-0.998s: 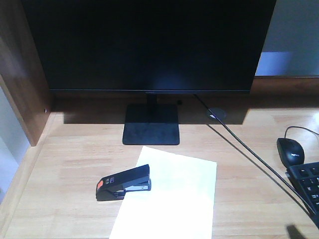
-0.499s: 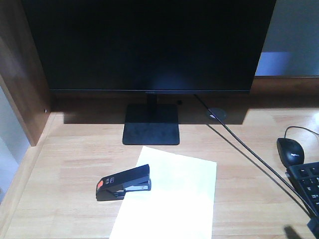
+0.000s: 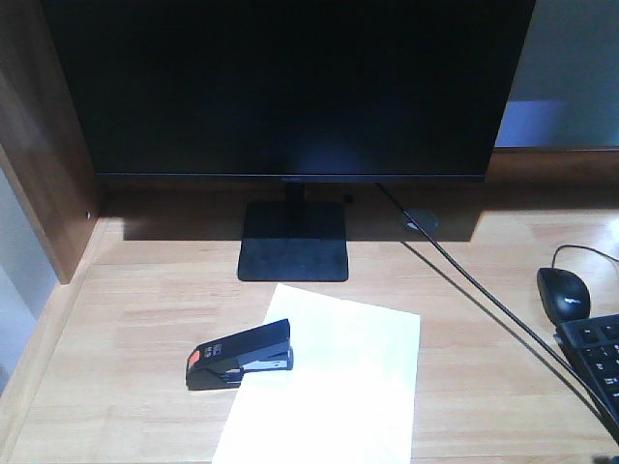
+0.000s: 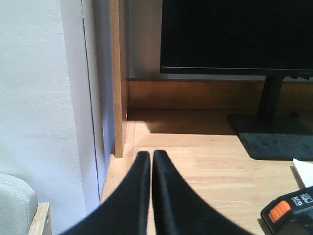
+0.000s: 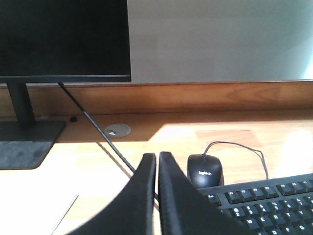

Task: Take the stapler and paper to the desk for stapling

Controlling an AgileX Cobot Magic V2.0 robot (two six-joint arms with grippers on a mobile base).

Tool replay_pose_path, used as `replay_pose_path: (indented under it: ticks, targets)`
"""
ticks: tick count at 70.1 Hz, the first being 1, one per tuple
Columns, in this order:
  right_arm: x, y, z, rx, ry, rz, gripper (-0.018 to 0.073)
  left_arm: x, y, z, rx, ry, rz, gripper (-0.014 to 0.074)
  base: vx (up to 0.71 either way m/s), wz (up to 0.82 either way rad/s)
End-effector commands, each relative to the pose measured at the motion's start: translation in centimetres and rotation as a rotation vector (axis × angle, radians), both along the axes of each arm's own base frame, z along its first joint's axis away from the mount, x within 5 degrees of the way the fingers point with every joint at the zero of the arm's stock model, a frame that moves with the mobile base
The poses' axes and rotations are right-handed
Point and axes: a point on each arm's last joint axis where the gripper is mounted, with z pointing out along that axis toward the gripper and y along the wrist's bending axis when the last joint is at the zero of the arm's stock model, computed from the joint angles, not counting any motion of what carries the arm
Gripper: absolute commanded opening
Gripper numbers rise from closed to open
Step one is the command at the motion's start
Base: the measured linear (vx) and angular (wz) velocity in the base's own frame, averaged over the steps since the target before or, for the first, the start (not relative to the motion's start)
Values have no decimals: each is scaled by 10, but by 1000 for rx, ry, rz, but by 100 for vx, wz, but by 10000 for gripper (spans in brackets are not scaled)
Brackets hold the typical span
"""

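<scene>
Two claws were pressed together with nothing between their fingers: the left claw (image 4: 149, 161) hung above the left edge of the table (image 3: 135, 319), near a wooden side panel (image 4: 117, 73); the right claw (image 5: 156, 164) hung above the right side, just before the mouse (image 5: 204, 170) and keyboard (image 5: 264, 200). Neither arm showed in the front view. The stapler (image 3: 240, 354) lay flat on the table, orange-red patch toward the left, its silver end resting on the left edge of the paper (image 3: 334, 387). The paper lay flat in front of the monitor (image 3: 290, 87) stand, its near end running out of frame. A black cable (image 3: 484, 309) ran diagonally from the monitor toward the keyboard.
</scene>
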Motion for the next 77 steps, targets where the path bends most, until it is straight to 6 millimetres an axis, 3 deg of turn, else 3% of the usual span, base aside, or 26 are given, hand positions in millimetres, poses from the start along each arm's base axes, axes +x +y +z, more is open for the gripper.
replay_pose_path:
  ticks: [1, 77]
  targets:
    - [-4, -1, 6, -23, -104, -9, -7, 0, 1, 4, -16, -83, 13, -6, 0, 0]
    - [-8, 0, 7, -51, -131, -9, -7, 0, 1, 4, -17, -83, 13, -6, 0, 0]
